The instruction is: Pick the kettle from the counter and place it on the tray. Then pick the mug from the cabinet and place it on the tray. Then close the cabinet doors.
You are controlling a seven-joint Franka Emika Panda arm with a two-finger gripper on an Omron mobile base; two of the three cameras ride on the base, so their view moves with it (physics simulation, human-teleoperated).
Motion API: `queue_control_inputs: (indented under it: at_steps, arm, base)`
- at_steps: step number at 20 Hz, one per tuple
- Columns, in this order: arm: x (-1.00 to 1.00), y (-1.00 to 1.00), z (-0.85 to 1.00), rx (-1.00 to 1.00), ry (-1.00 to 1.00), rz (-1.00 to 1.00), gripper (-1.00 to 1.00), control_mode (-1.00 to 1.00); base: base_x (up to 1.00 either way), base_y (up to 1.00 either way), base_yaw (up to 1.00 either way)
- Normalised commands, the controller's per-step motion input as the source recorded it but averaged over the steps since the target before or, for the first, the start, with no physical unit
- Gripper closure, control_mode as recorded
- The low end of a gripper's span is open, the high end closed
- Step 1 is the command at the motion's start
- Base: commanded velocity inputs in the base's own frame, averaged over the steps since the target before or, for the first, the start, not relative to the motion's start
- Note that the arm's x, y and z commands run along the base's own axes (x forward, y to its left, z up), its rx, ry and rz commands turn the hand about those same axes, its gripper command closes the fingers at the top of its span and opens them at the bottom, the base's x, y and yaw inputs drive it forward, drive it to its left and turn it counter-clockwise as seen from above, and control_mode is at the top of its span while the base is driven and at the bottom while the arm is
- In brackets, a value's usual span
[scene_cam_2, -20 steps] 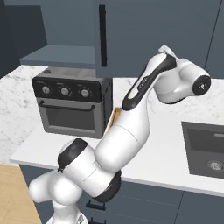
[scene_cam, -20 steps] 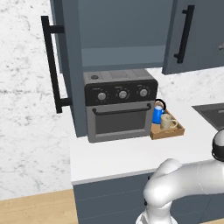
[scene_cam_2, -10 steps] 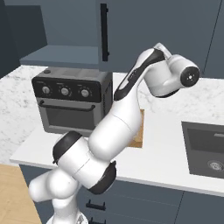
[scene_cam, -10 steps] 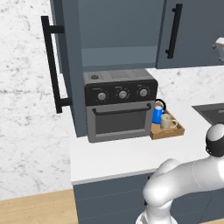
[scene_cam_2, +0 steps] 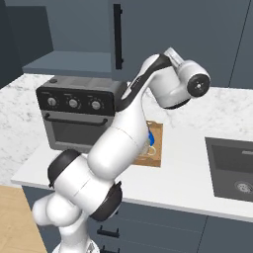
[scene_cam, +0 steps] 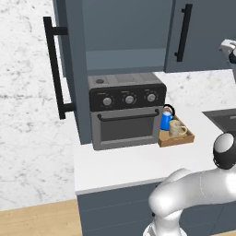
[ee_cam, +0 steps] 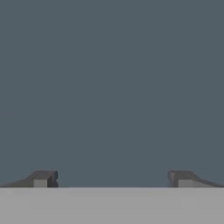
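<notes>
Kettle (scene_cam: 166, 120) and mug (scene_cam: 175, 128) sit on the tray (scene_cam: 185, 138) on the counter (scene_cam: 129, 161); tool (ee_cam: 110, 178) spread.

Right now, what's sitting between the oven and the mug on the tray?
The blue kettle stands on the tray, between the toaster oven and the mug. The left base view shows it.

The kettle (scene_cam: 166, 119) is bright blue with a black handle; at its 3 o'clock, the mug (scene_cam: 175, 128) is beige. The tray (scene_cam: 181, 138) is light-brown wood. The cabinet doors (scene_cam: 196, 34) are slate-blue with black bars. The counter (scene_cam: 129, 161) is white.
</notes>
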Motion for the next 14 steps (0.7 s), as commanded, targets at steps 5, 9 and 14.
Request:
queue_control_inputs:
  at_steps: [5, 9, 14]
  arm:
    - [0.02, 1.00, 0.33, -0.04, -0.17, 0.00, -1.00, -1.00]
    - [0.52, 0.97, 0.49, -0.01, -0.05, -0.01, -1.00, -1.00]
    - [1.00, 0.15, 0.29, 0.04, 0.08, -0.02, -1.00, -1.00]
  base:
    - [0.00, 0.00, 0.00]
    - [0.00, 0.00, 0.00]
    - [0.00, 0.00, 0.00]
